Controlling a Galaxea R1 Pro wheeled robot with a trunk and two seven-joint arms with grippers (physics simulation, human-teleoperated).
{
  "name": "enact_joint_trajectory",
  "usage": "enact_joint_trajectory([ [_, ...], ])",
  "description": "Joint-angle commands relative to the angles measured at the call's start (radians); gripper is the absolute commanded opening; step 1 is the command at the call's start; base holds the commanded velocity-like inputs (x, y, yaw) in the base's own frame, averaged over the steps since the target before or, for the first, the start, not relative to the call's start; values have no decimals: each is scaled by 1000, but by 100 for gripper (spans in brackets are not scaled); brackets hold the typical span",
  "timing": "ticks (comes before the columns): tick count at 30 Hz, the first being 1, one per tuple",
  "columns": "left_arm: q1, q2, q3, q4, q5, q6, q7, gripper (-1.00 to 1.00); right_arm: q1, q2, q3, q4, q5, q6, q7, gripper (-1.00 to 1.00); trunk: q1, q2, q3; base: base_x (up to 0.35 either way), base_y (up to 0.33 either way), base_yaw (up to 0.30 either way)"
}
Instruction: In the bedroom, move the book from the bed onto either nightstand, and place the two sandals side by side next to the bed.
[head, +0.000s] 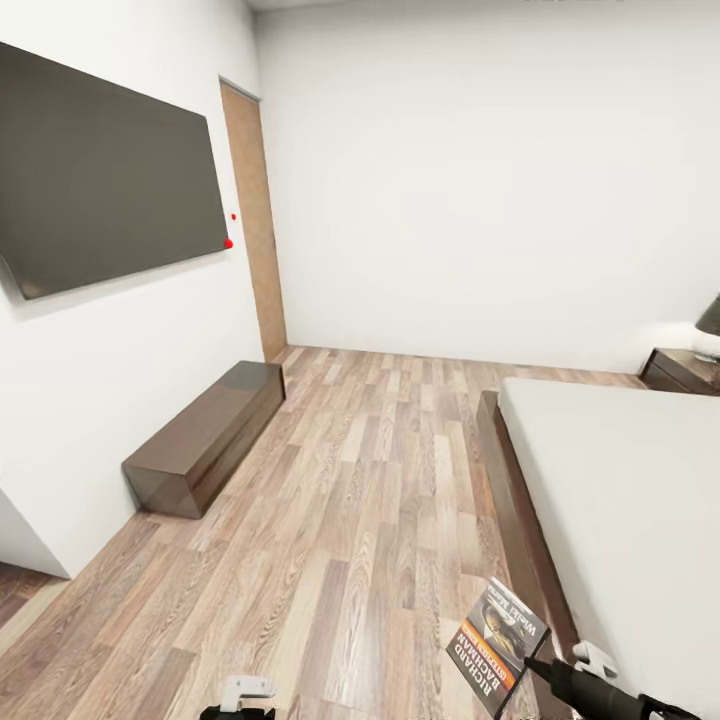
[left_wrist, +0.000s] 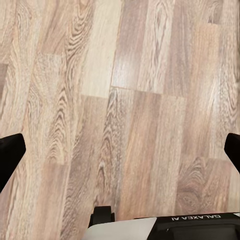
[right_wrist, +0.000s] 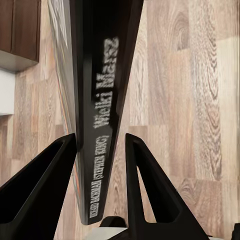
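Pinched edge-on between the right pincer's (right_wrist: 100, 150) fingers above the floor (head: 350, 520) beside the bed (head: 620, 480), the book (head: 497, 645) could slip loose en route to the nightstand (head: 680, 370); the left pincer (left_wrist: 120, 150) hangs spread.

wood-plank floor (head: 370, 520), glossy dark wooden bench (head: 205, 438), glossy paper book (head: 497, 645)

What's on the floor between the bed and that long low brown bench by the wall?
Nothing. In the head view, only bare wood floor lies between the bed and the bench.
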Motion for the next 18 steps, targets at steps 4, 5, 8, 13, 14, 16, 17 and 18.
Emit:
enact_joint_trajectory([
  [4, -1, 0, 9, 1, -10, -3, -1, 100, -2, 0, 2, 3, -11, 8, 5, -100, 1, -2, -2, 0, 0, -203],
  [5, -1, 0, 8, 1, -10, -3, -1, 100, -2, 0, 2, 3, -11, 8, 5, -100, 1, -2, -2, 0, 0, -100],
  [8, -1, 0, 8, 1, -10, -3, -1, 100, -2, 0, 2, 3, -11, 8, 6, -100, 1, -2, -2, 0, 0, -57],
  [13, -1, 0, 9, 1, -10, -3, -1, 100, -2, 0, 3, 3, -11, 8, 6, -100, 1, -2, -2, 0, 0, -17],
  [14, -1, 0, 9, 1, -10, -3, -1, 100, -2, 0, 3, 3, -11, 8, 6, -100, 1, -2, -1, 0, 0, -4],
  [16, -1, 0, 8, 1, -10, -3, -1, 100, -2, 0, 3, 3, -11, 8, 7, -100, 1, -2, 0, 0, 0, -3],
  [17, -1, 0, 8, 1, -10, -3, -1, 100, -2, 0, 3, 3, -11, 7, 7, -100, 1, -2, 2, 0, 0, -2],
  [18, -1, 0, 8, 1, -10, -3, -1, 100, -2, 0, 3, 3, -11, 7, 7, -100, 1, -2, 3, 0, 0, 0],
])
